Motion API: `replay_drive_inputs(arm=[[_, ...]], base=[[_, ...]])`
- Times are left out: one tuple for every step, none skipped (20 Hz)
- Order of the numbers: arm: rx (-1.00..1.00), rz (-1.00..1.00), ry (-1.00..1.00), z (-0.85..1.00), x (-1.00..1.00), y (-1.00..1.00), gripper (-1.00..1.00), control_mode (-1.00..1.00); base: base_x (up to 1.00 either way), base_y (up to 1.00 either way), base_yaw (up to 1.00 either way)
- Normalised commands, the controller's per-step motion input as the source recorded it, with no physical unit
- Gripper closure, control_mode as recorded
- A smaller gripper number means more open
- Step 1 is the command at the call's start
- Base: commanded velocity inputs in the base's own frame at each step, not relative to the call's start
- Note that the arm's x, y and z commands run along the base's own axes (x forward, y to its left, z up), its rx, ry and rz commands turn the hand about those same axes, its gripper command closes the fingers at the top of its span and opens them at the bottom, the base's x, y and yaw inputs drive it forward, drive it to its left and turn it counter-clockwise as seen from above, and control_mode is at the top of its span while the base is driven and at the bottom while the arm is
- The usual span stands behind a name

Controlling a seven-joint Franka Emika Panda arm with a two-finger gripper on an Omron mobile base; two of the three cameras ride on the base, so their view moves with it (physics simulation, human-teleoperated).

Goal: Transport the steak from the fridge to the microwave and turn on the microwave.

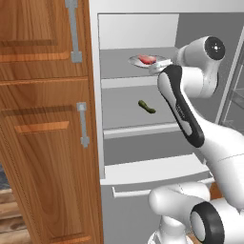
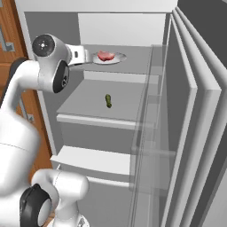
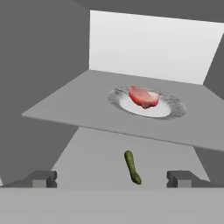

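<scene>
Now end effector point(image 3: 112, 179) fully open, empty, facing steak point(image 3: 143, 96)

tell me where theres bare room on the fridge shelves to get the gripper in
Upper shelf: bare to the left of the plate that holds the steak, up to the fridge side wall, with a narrower strip along the front edge. The shelf below holds only the pickle near the middle, bare either side. The open gripper is outside, in front.
</scene>
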Motion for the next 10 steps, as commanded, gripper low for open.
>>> replay_drive_inputs(arm=[[0.00,0.00,0.00,0.20,0.38,0.00,-1.00,-1.00],[0.00,0.00,0.00,0.20,0.37,0.00,-1.00,-1.00],[0.00,0.00,0.00,0.21,0.38,0.00,-1.00,-1.00],[0.01,0.00,0.00,0.19,0.36,0.00,-1.00,-1.00],[0.00,0.00,0.00,0.19,0.36,0.00,-1.00,-1.00],[0.00,0.00,0.00,0.16,0.35,0.00,-1.00,-1.00],[0.00,0.00,0.00,0.11,0.34,0.00,-1.00,-1.00],[0.00,0.00,0.00,0.05,0.32,-0.01,-1.00,-1.00],[0.00,0.00,0.00,0.00,0.27,-0.07,-1.00,-1.00],[0.00,0.00,0.00,-0.06,0.23,-0.10,-1.00,-1.00]], base=[[0.00,0.00,0.00],[0.00,0.00,0.00],[0.00,0.00,0.00],[0.00,0.00,0.00],[0.00,0.00,0.00],[0.00,0.00,0.00],[0.00,0.00,0.00],[0.00,0.00,0.00],[0.00,0.00,0.00],[0.00,0.00,0.00]])
